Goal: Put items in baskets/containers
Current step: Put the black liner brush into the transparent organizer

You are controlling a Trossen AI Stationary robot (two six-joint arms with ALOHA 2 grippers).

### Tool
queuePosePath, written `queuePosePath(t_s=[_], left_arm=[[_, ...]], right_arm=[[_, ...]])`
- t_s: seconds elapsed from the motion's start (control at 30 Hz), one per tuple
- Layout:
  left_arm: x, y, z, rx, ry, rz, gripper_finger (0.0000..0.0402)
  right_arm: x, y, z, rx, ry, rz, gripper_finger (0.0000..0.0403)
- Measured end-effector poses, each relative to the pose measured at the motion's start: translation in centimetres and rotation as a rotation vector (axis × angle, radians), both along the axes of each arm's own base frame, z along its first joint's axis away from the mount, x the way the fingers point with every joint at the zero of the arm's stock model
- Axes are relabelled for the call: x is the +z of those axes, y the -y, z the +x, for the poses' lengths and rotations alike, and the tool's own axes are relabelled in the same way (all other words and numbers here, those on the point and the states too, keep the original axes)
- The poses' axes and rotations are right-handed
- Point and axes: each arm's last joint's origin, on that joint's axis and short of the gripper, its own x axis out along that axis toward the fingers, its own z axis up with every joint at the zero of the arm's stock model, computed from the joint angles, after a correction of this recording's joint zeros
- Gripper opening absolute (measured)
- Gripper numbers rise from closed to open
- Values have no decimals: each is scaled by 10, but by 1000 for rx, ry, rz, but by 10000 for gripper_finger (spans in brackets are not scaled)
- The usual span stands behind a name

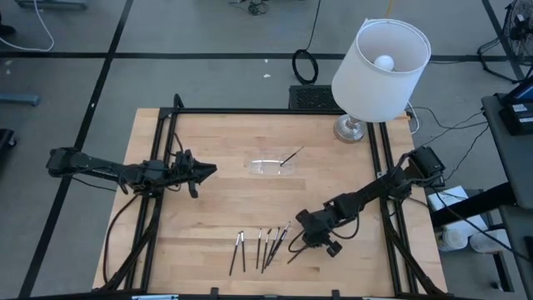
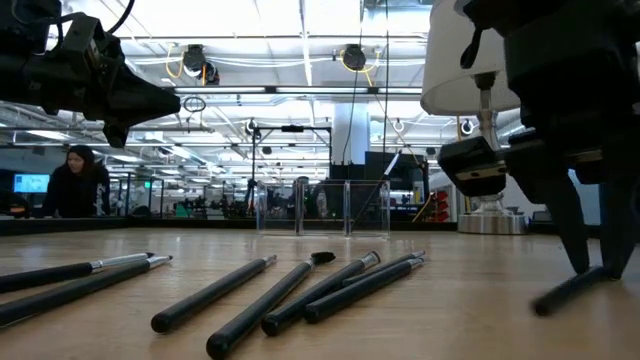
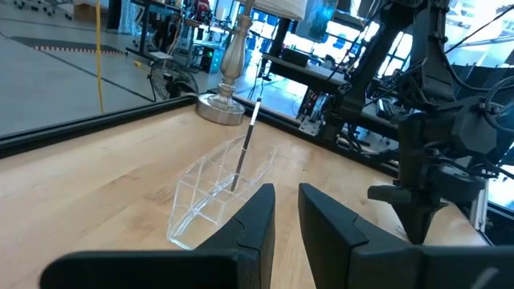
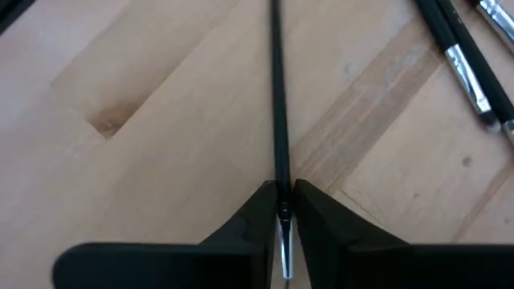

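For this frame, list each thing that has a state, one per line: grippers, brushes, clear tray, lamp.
Right gripper: shut on one brush, low at the table near the front.
Left gripper: narrowly open, empty, raised over the table's left side.
Loose brushes: lying flat on the table in a row near the front edge.
Clear tray: upright, holding one brush in tray that leans on its rim.
Lamp: standing at the back.

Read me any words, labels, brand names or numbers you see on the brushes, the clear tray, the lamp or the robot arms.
None can be read.
The brushes on the table and the one in the right gripper: plain dark handles, no print visible.
The clear tray: no label.
The lamp: plain white shade, no mark.
The left gripper and both arms: no lettering visible.
Screens and signs in the room behind, seen in the low view: too small and blurred to read.
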Motion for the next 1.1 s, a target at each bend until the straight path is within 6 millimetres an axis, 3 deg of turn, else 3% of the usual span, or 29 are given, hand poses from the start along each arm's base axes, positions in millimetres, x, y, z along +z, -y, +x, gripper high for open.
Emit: queuePosePath(t_s=[0.1,0.3,0.67,1.1], left_arm=[[0,0,0,0,0,0,65],[-1,0,0,-8,-9,-23,65],[-3,0,0,-8,-20,-26,65],[-3,0,0,-7,-21,-31,65]], right_arm=[[-8,0,-1,15,-39,-4,9],[-20,1,0,15,-72,-6,4],[27,-3,5,-9,33,-83,1],[60,-21,16,48,77,-218,3]])
